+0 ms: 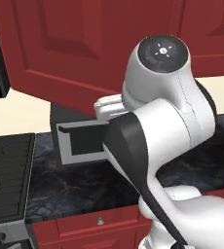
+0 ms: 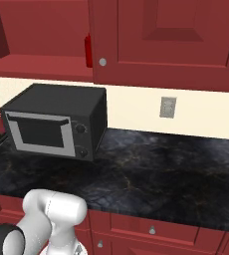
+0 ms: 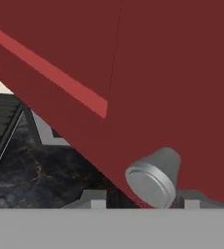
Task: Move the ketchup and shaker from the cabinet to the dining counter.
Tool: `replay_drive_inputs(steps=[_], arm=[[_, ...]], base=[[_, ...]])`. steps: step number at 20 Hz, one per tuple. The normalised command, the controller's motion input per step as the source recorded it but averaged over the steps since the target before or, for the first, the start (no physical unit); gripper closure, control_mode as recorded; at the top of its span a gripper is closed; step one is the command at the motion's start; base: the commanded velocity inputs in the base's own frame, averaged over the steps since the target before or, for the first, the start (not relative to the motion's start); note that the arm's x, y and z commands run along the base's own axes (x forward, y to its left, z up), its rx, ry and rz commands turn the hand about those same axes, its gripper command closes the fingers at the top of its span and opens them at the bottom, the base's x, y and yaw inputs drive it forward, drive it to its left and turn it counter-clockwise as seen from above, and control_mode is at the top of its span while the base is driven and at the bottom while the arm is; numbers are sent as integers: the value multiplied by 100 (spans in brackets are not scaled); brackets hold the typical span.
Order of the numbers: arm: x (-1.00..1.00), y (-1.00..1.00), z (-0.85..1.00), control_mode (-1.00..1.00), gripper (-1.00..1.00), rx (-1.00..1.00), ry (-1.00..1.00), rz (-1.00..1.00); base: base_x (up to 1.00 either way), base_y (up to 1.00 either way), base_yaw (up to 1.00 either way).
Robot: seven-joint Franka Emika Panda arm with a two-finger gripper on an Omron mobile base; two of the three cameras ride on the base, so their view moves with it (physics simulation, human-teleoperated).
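Close against the hand camera, the gripper [image 3: 140, 204] is sitting at a round silver knob [image 3: 153, 178] on the lower corner of a cabinet door [image 3: 167, 87]. Two small grey finger tips are rising on either side of the knob's base, one at each side and just beside it. The jaws are wide open around the knob, not pinching it but merely flanking it.

Past the door's lower edge, the black marbled counter [image 2: 151, 169] is showing, with the grey microwave [image 2: 57, 127] standing toward its left end against the wall.

Higher and farther back, the cabinet [image 2: 161, 45] is standing with its left bay open. On the red shelf [image 2: 37, 67], at its right end just beside the edge of the closed door, the ketchup [image 2: 88, 50] is standing upright, its long axis vertical, only a red sliver of it visible. The shaker is not something I can pick out.

My reading is that the door is being handled by its knob, so the bottle is lying beyond the door from the gripper, and reaching it will call for the door to be clear of the shelf front.
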Motion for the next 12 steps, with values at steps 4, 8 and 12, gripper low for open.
replay_drive_inputs(steps=[4,8,12], arm=[[-93,27,4,-100,-100,0,-4,0],[-100,-38,0,-100,-100,4,-3,0],[-100,-74,6,-100,-100,13,0,0]], base=[[0,0,0],[0,0,0],[0,0,0]])
